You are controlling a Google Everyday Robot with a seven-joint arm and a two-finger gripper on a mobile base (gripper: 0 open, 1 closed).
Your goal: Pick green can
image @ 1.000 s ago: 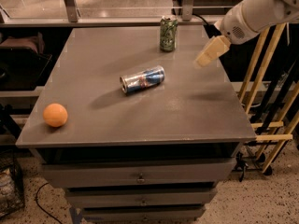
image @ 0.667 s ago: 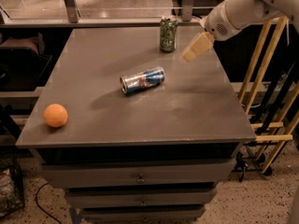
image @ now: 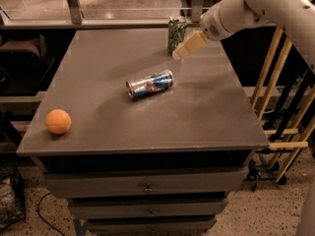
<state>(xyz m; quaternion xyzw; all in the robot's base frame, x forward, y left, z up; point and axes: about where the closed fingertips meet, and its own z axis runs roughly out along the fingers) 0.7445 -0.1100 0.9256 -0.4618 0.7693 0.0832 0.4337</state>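
Dark green drink can with silver rim [image: 176, 33] is standing upright at the grey table's [image: 206, 112] far edge. The beige gripper [image: 189, 45] is hovering just to its right, width impossible to tell. Blue-and-silver can [image: 150, 84] is lying mid-table, orange ball [image: 58, 121] sitting front-left.

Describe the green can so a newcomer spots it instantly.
On the grey table, look to the far edge, right of centre, beside the tool. The green can stands upright, dark green with a silver rim; the blue-and-silver can lies on its side mid-table.

Gripper [image: 181, 52] hovers right by upright green can [image: 175, 33], its R side.
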